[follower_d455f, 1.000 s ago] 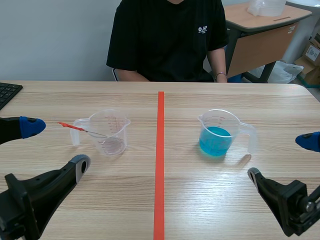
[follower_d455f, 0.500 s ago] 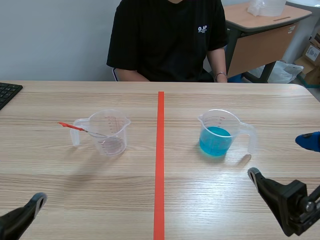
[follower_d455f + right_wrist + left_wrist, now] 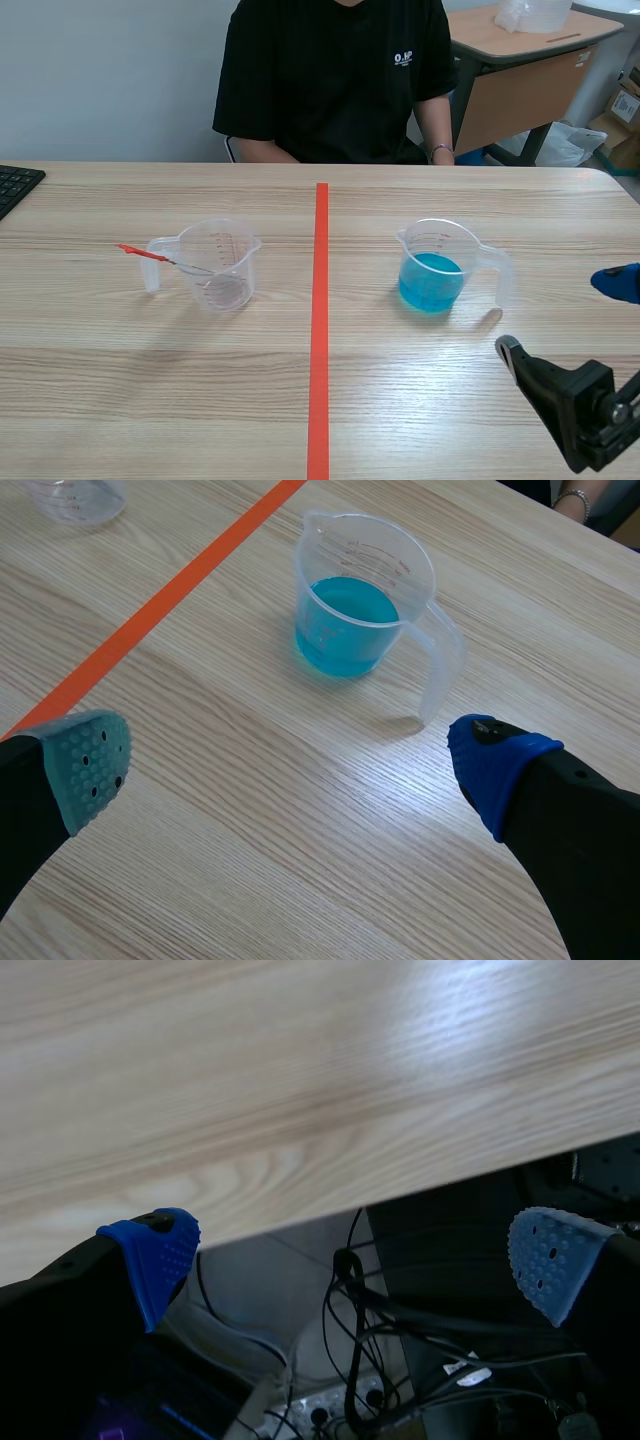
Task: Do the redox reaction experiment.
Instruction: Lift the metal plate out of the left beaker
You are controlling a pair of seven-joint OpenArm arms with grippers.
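Light wood table (image 3: 420, 400) in what looks like a classroom or office. A strip of orange-red tape (image 3: 320, 330) runs down the middle from near to far. A person in a black t-shirt (image 3: 335, 75) sits at the far side, and there's another desk (image 3: 530, 55) behind them at the far right. The corner of a black keyboard (image 3: 15, 185) pokes in at the far left edge.

Two clear plastic measuring cups sit on either side of the tape, well apart, both upright. The left cup (image 3: 222, 265) looks empty apart from a thin rod with a red end (image 3: 140, 253) leaning in it, with the red end sticking out over the rim to the left. The right cup (image 3: 435, 268) has blue liquid (image 3: 431, 280) in the bottom part, and its handle points right.

The right gripper (image 3: 562, 316) is held well above the table at the near right, nearer than the blue cup and not touching it. Its fingers are spread wide with nothing between them. In its wrist view the blue cup stands ahead of the open gap.

The left gripper (image 3: 350, 1255) doesn't show in the scene view at all. Its own camera shows it off the near edge of the table, fingers wide apart and holding nothing, with a tangle of cables (image 3: 350, 1350) under the table below it.
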